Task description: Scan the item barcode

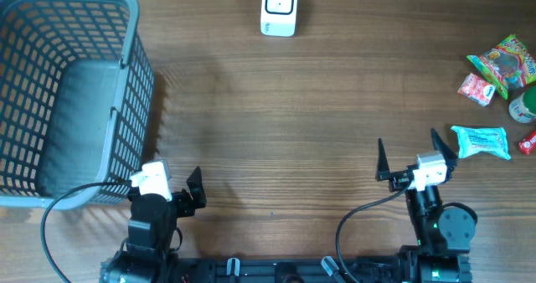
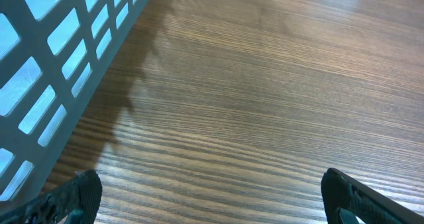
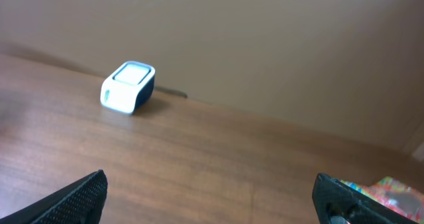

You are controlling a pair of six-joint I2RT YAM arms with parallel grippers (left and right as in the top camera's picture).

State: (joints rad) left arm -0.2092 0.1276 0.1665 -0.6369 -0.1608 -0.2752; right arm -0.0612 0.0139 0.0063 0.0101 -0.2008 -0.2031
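The barcode scanner, a small white box with a dark base, stands at the far middle of the table; the right wrist view shows the scanner far ahead to the left. Several packaged items lie at the right edge, nearest a light blue packet. My right gripper is open over bare wood just left of that packet, with nothing in it. At the front left, my left gripper is also open and empty, beside the basket's near corner.
A large grey plastic basket fills the left side; its slatted wall is close to my left fingers. At the right edge lie a green colourful bag, a red-and-white packet and a small green-and-white thing.
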